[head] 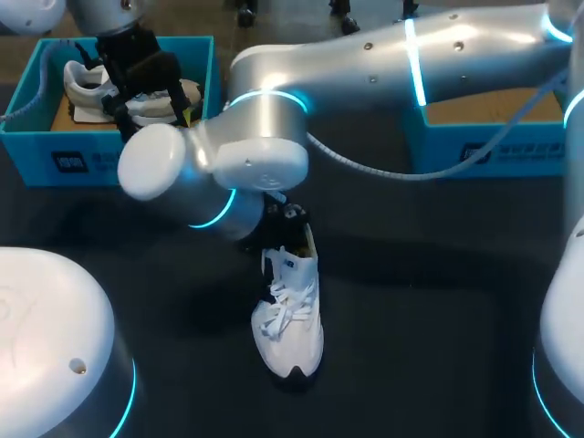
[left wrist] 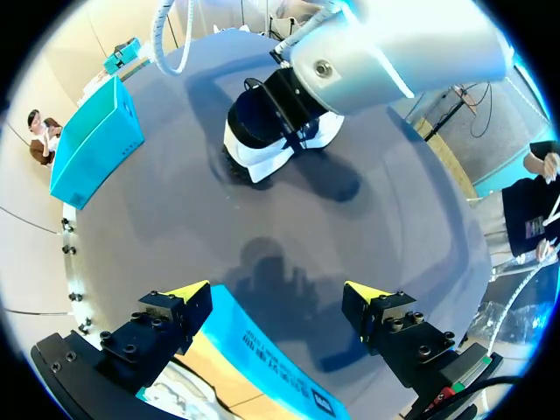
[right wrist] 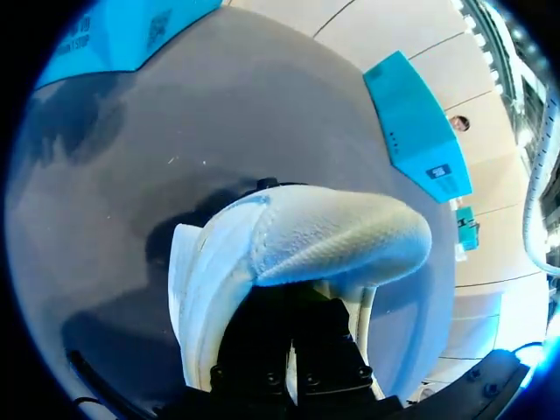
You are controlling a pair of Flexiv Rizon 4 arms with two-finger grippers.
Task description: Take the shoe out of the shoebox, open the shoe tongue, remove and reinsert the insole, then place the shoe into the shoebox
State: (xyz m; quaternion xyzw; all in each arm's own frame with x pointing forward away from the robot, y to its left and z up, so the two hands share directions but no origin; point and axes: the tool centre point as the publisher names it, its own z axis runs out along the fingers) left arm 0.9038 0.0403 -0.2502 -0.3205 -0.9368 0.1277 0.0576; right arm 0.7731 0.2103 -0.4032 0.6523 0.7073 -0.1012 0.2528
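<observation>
While the left gripper (left wrist: pixel 276 293) hangs with fingers spread above the shoebox (head: pixel 119 157) at the tabletop's far-left corner, the right gripper (right wrist: pixel 292 339), fingers pressed together, sits inside the shoe (head: pixel 290 319) mid-tabletop, likely at the insole, which next needs lifting clear.

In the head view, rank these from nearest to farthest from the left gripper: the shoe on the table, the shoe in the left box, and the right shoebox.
From the left gripper:
1. Shoe in the left box, directly under the jaws.
2. Shoe on the table, mid-table.
3. Right shoebox, at the far right.
</observation>
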